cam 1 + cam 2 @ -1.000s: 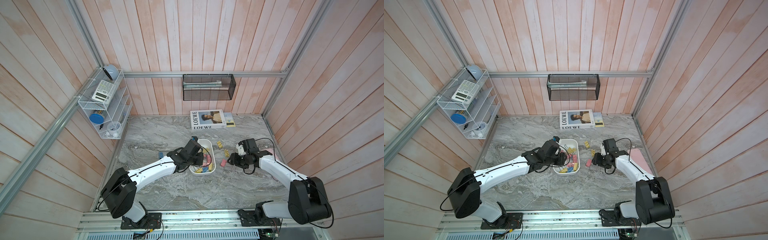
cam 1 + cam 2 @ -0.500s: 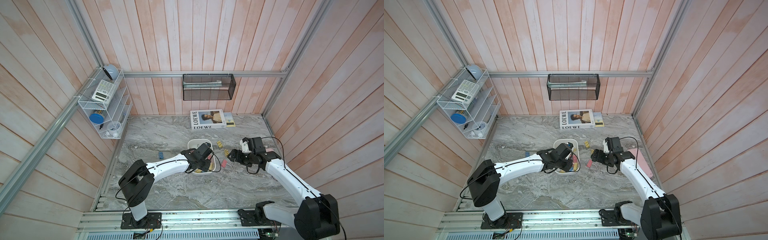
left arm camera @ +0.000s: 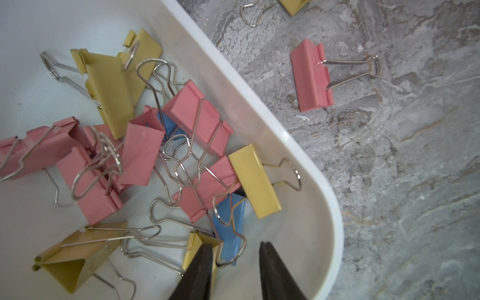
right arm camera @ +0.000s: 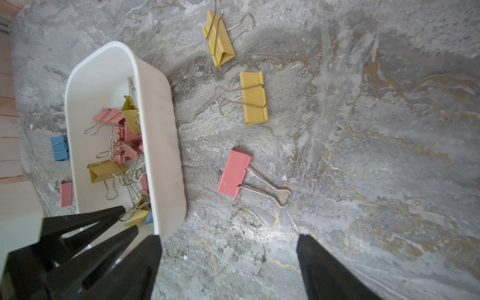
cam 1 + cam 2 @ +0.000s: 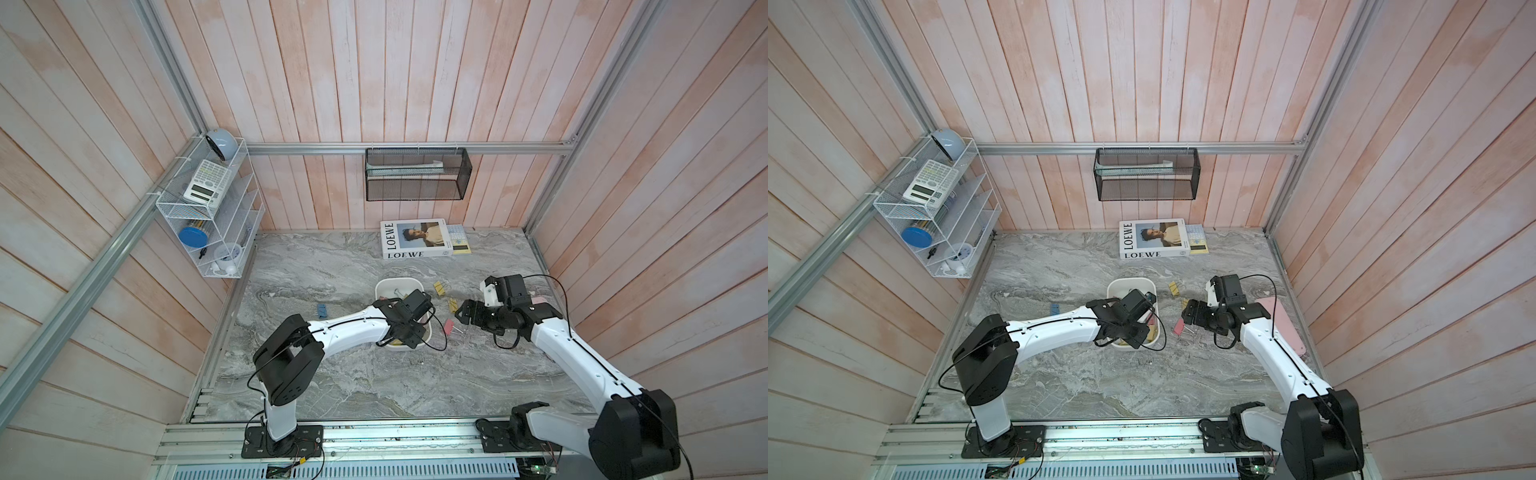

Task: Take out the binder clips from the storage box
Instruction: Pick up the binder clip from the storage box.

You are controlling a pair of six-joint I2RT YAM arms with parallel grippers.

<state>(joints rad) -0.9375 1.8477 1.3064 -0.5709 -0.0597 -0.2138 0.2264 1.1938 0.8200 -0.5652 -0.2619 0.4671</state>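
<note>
Roughly a dozen binder clips (image 3: pixel 197 122) lie heaped in the storage box (image 5: pixel 397 283), which sits just below the middle of the frame in both top views. A few are already out on the marble table (image 5: pixel 332 257): yellow (image 5: pixel 439 288) and pink (image 5: pixel 449 326) ones to the right of the box, a blue one (image 5: pixel 321 309) to its left. The left gripper (image 3: pixel 235 245) is down inside the box. Its jaws are narrowed but apart, straddling the wire loop of a blue clip (image 3: pixel 228 223), with one finger against a small yellow clip (image 3: pixel 197 241); nothing is pinched yet. The right gripper (image 4: pixel 228 259) hangs over bare marble right of the box, jaws spread wide and empty. The clips are probably light, stiff and slick on their painted faces. Their springy wire handles interlock, so lifting one may drag its neighbours. A hold across the flat body looks surest; a handle loop would likely swivel.
</note>
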